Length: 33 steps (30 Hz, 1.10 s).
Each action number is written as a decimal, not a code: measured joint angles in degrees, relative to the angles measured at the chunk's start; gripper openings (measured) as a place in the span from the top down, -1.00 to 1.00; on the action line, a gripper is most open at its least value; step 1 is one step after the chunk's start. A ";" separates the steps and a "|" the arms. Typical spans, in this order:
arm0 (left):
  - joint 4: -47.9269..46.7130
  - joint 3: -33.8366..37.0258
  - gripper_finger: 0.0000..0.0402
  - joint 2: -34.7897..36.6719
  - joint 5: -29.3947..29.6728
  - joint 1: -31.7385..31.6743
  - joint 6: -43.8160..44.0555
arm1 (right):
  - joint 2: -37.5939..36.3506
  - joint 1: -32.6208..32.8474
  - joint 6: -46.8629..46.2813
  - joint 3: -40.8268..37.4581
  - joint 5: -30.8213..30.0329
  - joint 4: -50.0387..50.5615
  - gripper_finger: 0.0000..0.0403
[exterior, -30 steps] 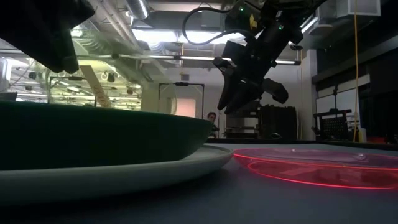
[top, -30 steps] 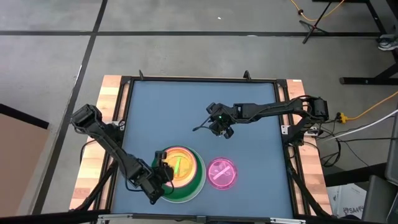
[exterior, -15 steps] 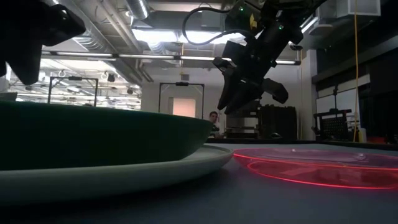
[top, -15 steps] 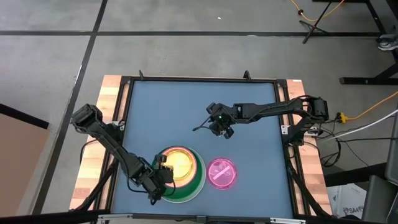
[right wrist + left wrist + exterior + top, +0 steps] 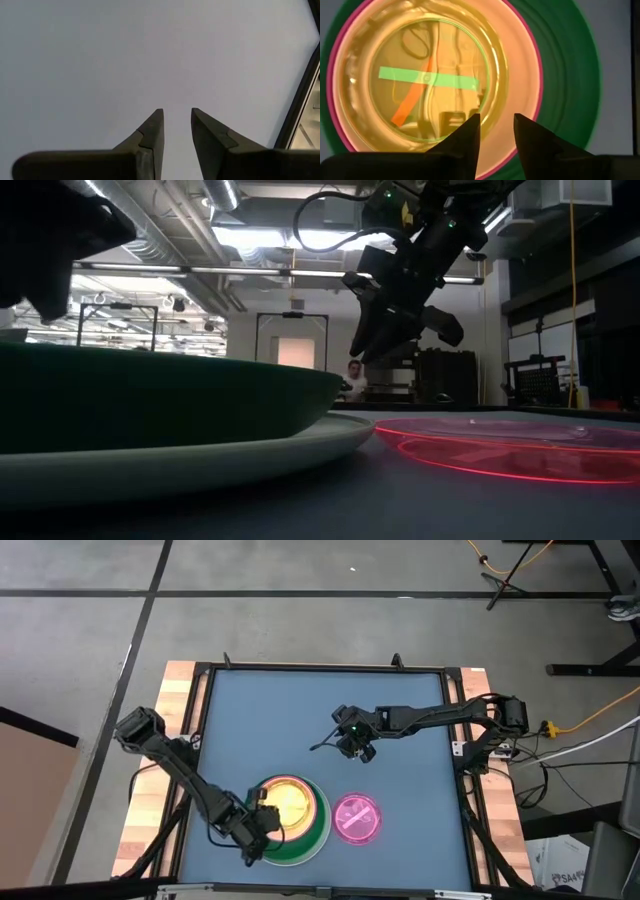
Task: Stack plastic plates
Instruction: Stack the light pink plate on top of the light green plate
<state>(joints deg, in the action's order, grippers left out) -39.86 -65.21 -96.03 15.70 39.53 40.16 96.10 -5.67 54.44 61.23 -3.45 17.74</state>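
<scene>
A stack of plastic plates (image 5: 293, 815) is seen near the front edge of the tabletop (image 5: 260, 720), left of its middle: white at the bottom, then dark green, pink, cream and small translucent ones; a small pink plate (image 5: 357, 818) lies alone just beside it; the left end effector (image 5: 497, 131) is held released above the stack's left rim; the right end effector (image 5: 177, 129) hangs released, empty, over the tabletop's middle.

Dark green plate (image 5: 318, 823), translucent orange plate (image 5: 287, 802), pink plate (image 5: 357, 818), blue-grey table (image 5: 300, 710).
</scene>
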 joint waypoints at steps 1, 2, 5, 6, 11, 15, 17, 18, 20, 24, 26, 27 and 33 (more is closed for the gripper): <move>0.01 0.00 0.44 0.00 0.02 -0.29 0.00 | 0.01 0.02 0.00 0.00 0.01 0.00 0.56; 0.02 0.00 0.44 0.00 0.02 -0.63 0.00 | 0.01 0.02 -0.02 0.00 0.01 0.02 0.56; 0.02 0.00 0.44 0.00 0.02 -1.77 0.00 | 0.01 0.04 -0.15 0.00 1.95 0.02 0.56; 0.02 0.00 0.44 0.00 0.04 -2.20 -0.01 | 0.01 0.04 -0.47 0.00 3.08 0.02 0.56; 0.02 0.00 0.44 0.00 0.04 -3.88 -0.11 | 0.01 0.09 -6.25 0.00 9.22 0.04 0.56; 0.02 0.00 0.44 0.00 0.07 -4.73 -0.13 | 0.01 0.16 -10.80 0.00 17.45 0.15 0.56; 0.02 0.00 0.44 0.00 0.07 -4.81 -0.20 | 0.01 0.85 -11.96 0.00 20.79 0.52 0.56; 0.02 0.00 0.44 0.00 0.07 -4.81 -0.22 | -0.01 1.37 -12.32 0.00 21.37 0.63 0.56; 0.00 0.00 0.44 0.00 0.07 -4.81 -0.22 | 0.01 2.82 -12.70 0.00 21.61 0.86 0.56; 0.02 0.00 0.44 0.00 0.04 -4.81 -0.22 | 0.01 6.13 -12.83 0.00 21.73 2.88 0.56; 0.01 0.00 0.44 0.00 0.07 -4.81 -0.22 | 0.01 7.58 -12.83 0.00 21.76 4.40 0.56; 0.01 0.00 0.44 0.00 0.07 -4.81 -0.22 | 0.01 8.16 -12.86 0.00 21.75 5.13 0.56; 0.00 0.00 0.44 0.02 0.07 -4.81 -0.20 | 0.01 9.06 -17.07 0.00 22.66 11.57 0.56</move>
<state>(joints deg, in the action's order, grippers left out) -39.86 -65.21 -96.01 15.77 34.72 39.97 96.12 3.39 37.37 61.23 19.21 29.31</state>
